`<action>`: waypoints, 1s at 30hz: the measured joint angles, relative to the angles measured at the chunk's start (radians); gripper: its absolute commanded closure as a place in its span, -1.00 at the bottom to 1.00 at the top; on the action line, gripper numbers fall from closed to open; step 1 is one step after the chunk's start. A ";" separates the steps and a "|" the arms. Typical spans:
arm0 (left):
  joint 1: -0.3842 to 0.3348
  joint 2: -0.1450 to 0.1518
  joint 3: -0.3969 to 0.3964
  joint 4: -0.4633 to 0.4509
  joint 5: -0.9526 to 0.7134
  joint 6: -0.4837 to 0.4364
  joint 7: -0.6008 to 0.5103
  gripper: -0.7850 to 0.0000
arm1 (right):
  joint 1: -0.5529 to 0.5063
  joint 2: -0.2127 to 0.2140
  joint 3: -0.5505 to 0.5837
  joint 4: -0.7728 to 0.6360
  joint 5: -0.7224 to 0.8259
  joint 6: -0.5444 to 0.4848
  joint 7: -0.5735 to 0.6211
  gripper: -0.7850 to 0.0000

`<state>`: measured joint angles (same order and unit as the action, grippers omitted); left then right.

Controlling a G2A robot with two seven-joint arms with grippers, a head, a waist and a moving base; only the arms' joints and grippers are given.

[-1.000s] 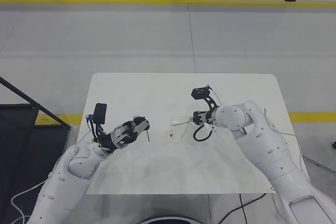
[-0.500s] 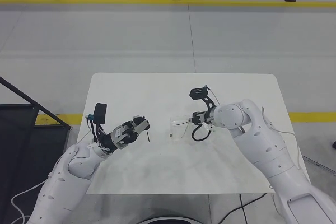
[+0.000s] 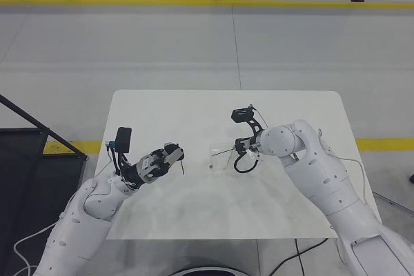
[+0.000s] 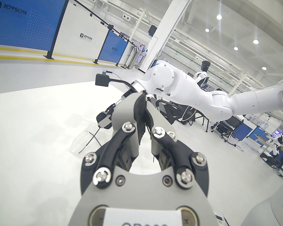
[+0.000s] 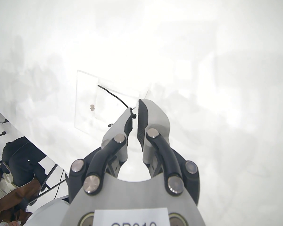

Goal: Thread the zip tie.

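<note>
Near the middle of the worktop [image 3: 159, 110] sits a clear plastic plate [image 3: 215, 160] [image 5: 85, 99]. Just beside it, on the side toward the right edge, the right gripper [image 3: 239, 146] [image 5: 135, 106] points at the plate. Its fingers [image 5: 151, 116] are closed to a narrow slit and still closing on one end of a thin black zip tie [image 5: 113, 95]. From there the tie runs in a slight curve out over the plate, and its free end lies over the plate's clear surface. Whether that end touches the plate cannot be told.

Between the plate and the left edge, well apart from the plate, is the left gripper [image 3: 176, 152] [image 4: 142, 99]. Its fingers [image 4: 128, 111] are pressed together on a short black strip [image 3: 183, 165] [image 4: 153, 159]. In the top view the strip sticks out of the fingers toward the near edge of the worktop.
</note>
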<state>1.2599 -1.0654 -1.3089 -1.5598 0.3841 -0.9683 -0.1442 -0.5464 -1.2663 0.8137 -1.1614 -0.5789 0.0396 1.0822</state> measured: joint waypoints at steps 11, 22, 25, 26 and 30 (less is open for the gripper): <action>0.000 0.000 0.000 0.000 0.000 0.000 0.000 1.00 | -0.018 0.003 0.028 -0.018 -0.008 -0.004 -0.029 1.00; 0.016 -0.004 -0.022 -0.039 0.075 0.059 0.050 1.00 | -0.137 0.044 0.153 -0.162 -0.020 -0.026 -0.090 1.00; 0.050 -0.013 -0.032 -0.088 0.216 0.130 0.158 1.00 | -0.194 0.060 0.206 -0.222 -0.013 -0.038 -0.114 1.00; 0.058 -0.016 -0.031 -0.099 0.260 0.150 0.192 1.00 | -0.211 0.064 0.221 -0.241 -0.013 -0.038 -0.120 1.00; 0.076 -0.027 -0.014 -0.125 0.454 0.250 0.317 1.00 | -0.295 0.082 0.280 -0.337 -0.020 -0.032 -0.148 1.00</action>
<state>1.3362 -1.0928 -1.3230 -1.6844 0.8382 -0.7187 0.1732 -0.8412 -1.1845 1.0939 -1.4986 -0.5988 0.0077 0.9339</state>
